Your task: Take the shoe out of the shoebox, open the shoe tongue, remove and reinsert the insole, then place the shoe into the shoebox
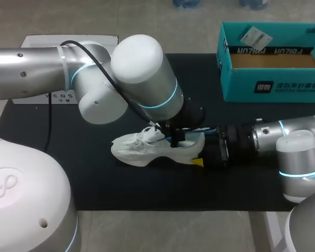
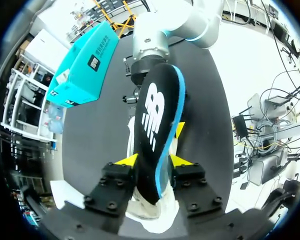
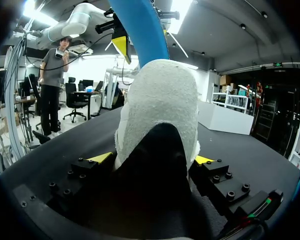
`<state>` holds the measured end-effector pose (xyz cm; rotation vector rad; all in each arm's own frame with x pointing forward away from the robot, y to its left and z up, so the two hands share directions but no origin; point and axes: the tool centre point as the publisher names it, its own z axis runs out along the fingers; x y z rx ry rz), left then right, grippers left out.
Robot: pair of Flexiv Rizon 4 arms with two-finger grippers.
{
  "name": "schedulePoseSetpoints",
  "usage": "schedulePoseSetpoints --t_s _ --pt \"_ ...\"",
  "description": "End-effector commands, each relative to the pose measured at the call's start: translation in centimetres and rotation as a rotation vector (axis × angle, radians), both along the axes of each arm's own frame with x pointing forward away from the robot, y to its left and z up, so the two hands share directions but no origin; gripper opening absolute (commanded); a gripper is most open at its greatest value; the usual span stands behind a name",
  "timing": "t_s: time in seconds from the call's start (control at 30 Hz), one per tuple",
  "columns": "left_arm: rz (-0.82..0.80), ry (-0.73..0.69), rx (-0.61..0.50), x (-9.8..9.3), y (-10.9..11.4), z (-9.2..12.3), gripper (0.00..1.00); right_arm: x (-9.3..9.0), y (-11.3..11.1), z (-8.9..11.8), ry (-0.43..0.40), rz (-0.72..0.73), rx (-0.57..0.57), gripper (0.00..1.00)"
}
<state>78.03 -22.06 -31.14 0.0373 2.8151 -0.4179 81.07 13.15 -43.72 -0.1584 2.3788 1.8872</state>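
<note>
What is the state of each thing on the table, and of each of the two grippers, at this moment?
shoe: out of the box, upright on the black mat, heel gripped.
insole: pulled up over the shoe, held on edge.
shoebox: open, no shoe inside.
left gripper: shut on the insole.
right gripper: shut on the shoe's heel.
</note>
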Motion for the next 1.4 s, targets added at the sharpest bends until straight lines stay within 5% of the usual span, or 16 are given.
schedulePoseSetpoints --t_s 0.03,0.2,0.27,0.33,0.53,0.73,1.17,1.33,1.4 --pt "0.007 0.002 0.002 0.6 -0.2 -0.5 0.34 -0.1 0.3 -0.8 0.000 0.000 -0.002 0.00" --pt "0.031 0.000 0.012 1.1 -0.9 -1.0 0.31 -0.1 0.3 -0.8 0.000 0.000 -0.002 0.00" --pt "0.034 0.003 0.016 1.2 -1.2 -1.2 0.11 -0.1 0.3 -0.8 0.000 0.000 -0.002 0.00" --pt "0.035 0.006 0.020 1.2 -1.5 -1.4 0.00 -0.1 0.3 -0.8 0.000 0.000 -0.002 0.00" --pt "0.027 0.044 -0.012 0.9 -1.3 -0.4 0.00 -0.1 0.3 -0.8 0.000 0.000 -0.002 0.00" --pt "0.027 0.146 -0.107 1.4 -0.2 4.1 0.00 -0.1 0.3 -0.8 0.000 0.000 -0.002 0.00" --pt "-0.106 0.425 -0.369 5.9 0.1 15.9 0.00 -0.1 0.3 -0.8 0.000 0.000 -0.002 0.00" --pt "-0.167 0.449 -0.388 7.0 0.2 19.9 0.00 -0.1 0.3 -0.8 0.000 0.000 -0.002 0.00" --pt "-0.167 0.449 -0.388 7.0 0.2 19.9 0.00 -0.1 0.3 -0.8 0.000 0.000 -0.002 0.00"
